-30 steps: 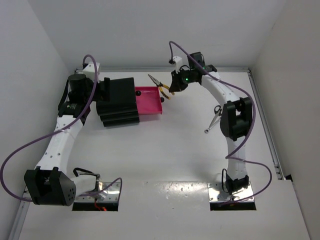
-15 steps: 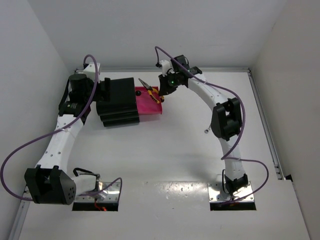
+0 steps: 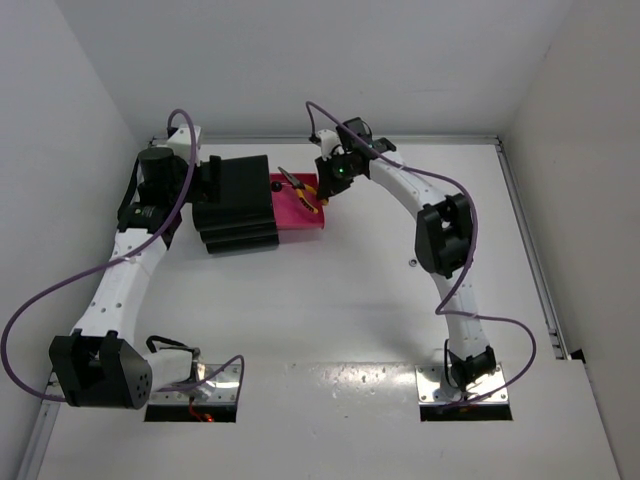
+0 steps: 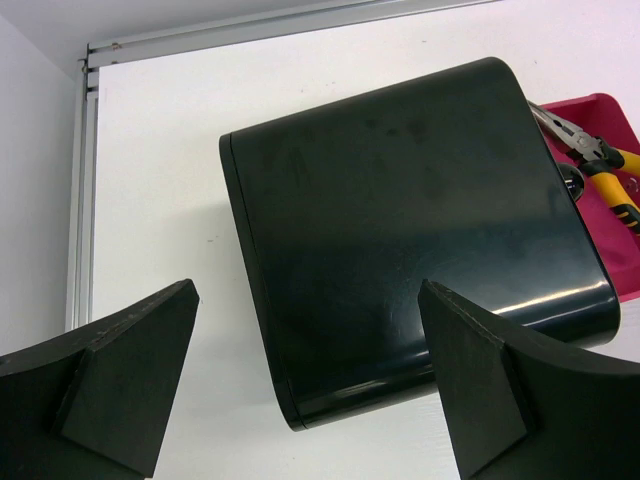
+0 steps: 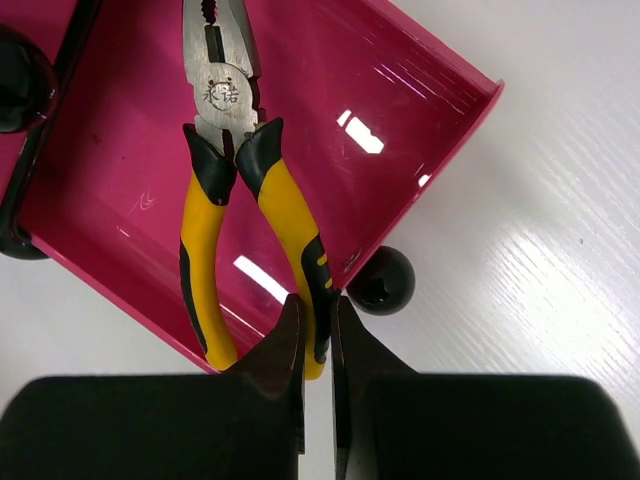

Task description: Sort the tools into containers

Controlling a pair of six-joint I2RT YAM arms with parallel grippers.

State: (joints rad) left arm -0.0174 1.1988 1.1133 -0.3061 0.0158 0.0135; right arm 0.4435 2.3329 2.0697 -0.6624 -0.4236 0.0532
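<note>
My right claw [image 5: 318, 305] is clenched on the pliers [image 5: 232, 190]. The two fingers pinch one yellow-and-black handle near its end, and the other handle hangs free beside it. The pliers point away from me, with the grey nose toward the far side of the open pink drawer [image 5: 400, 120]. Most of their length lies over the drawer floor. The handle ends and my fingertips reach past the drawer's front edge, close to its round black knob [image 5: 385, 280]. From the wrist view I cannot be sure whether the nose rests on the pink floor or hangs just above it. A second knob [image 5: 18, 90] shows at the upper left corner of that view, next to the drawer wall.

The drawer is pulled out to the right of the black cabinet [image 3: 235, 205], which stands on the white table [image 3: 330, 310] near the back left. My left claw [image 4: 308, 320] is spread wide, with one dark finger on each side of the view and the cabinet's smooth top between and beyond them. I cannot tell whether either finger touches the cabinet. From that wrist the pink drawer and the pliers' nose peek out past the cabinet's right edge.

A small pale speck on the table beside my right forearm looks like one end of the wrench [image 3: 412, 263]. My arm covers the rest of it. It lies well apart from the cabinet and the drawer.
</note>
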